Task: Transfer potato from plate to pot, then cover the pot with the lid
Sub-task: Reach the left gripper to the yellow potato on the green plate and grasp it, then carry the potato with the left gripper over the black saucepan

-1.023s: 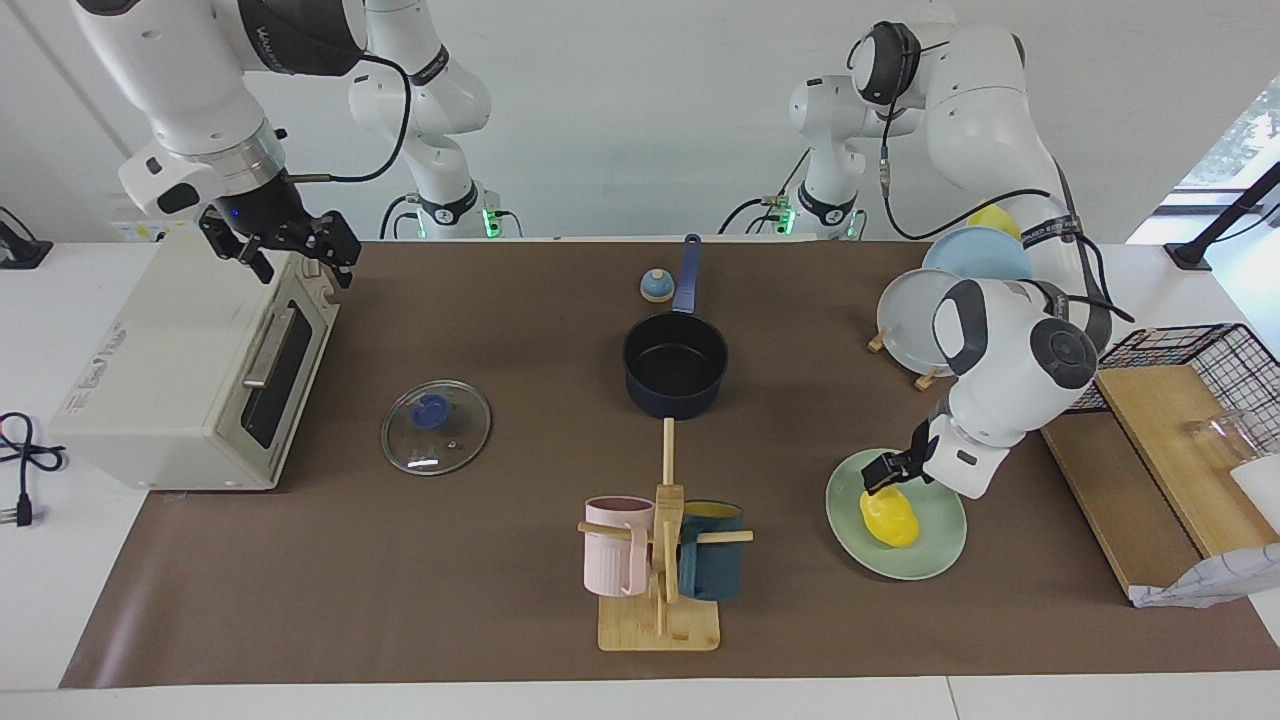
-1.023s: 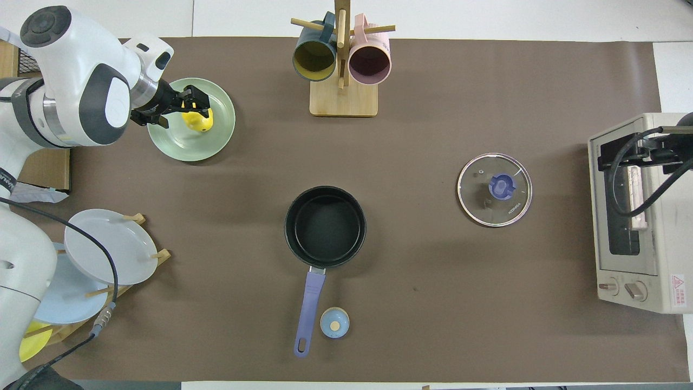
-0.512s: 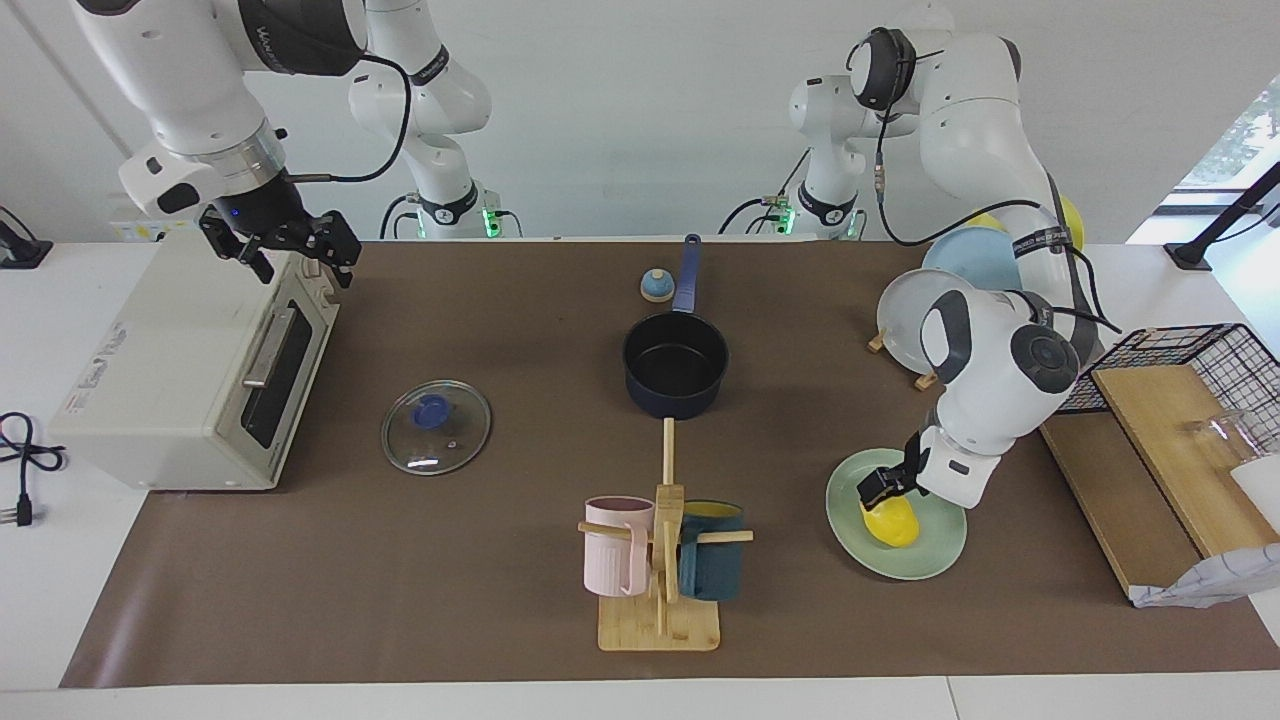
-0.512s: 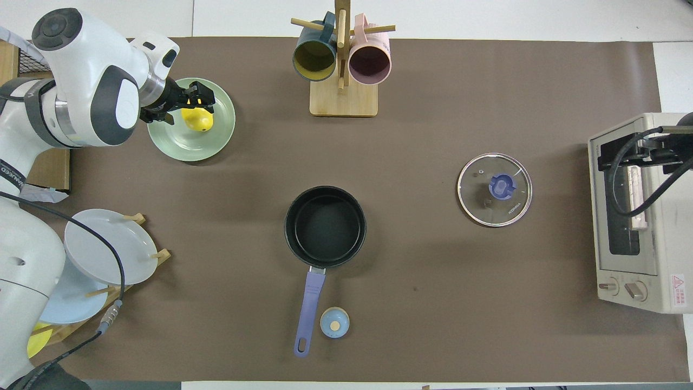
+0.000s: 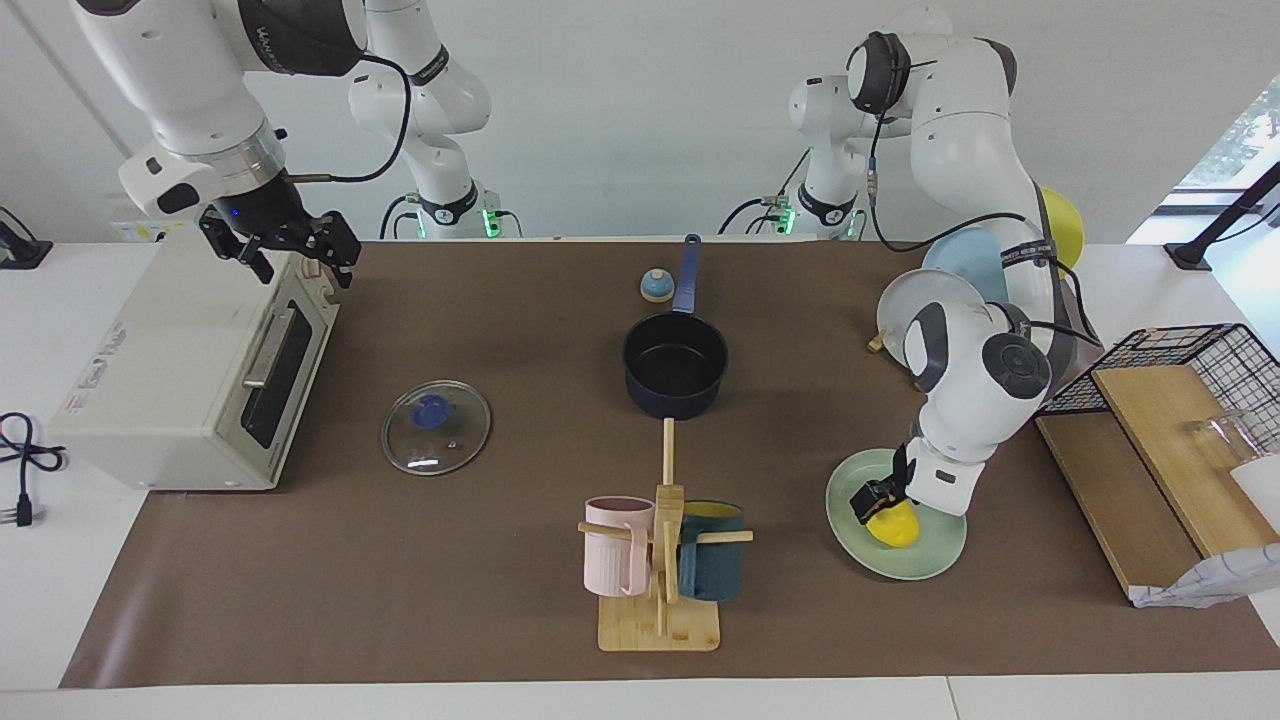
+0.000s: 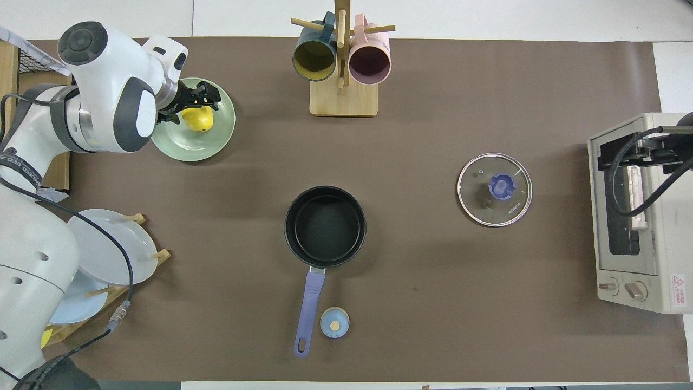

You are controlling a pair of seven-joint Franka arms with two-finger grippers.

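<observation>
The yellow potato (image 5: 895, 527) (image 6: 200, 120) lies on the mint-green plate (image 5: 900, 570) (image 6: 184, 151) toward the left arm's end of the table. My left gripper (image 5: 873, 503) (image 6: 200, 102) is open and low over the plate, its fingers down at the potato's end and hiding part of it. The dark navy pot (image 5: 675, 365) (image 6: 325, 219) stands empty mid-table, its handle pointing toward the robots. The glass lid (image 5: 436, 427) (image 6: 494, 189) lies flat on the mat beside the toaster oven. My right gripper (image 5: 285, 250) (image 6: 658, 151) waits open above the toaster oven.
A mug rack (image 5: 660, 560) (image 6: 342, 59) with a pink and a teal mug stands farther from the robots than the pot. The toaster oven (image 5: 190, 370) (image 6: 639, 211), a small bell (image 5: 656, 286) (image 6: 334, 322), a plate rack (image 5: 930, 310) (image 6: 103, 254) and a wire basket (image 5: 1200, 360) surround the workspace.
My left gripper has come down lower over the plate onto the potato, and its arm has shifted a little further over the plate rack. The right arm has not moved.
</observation>
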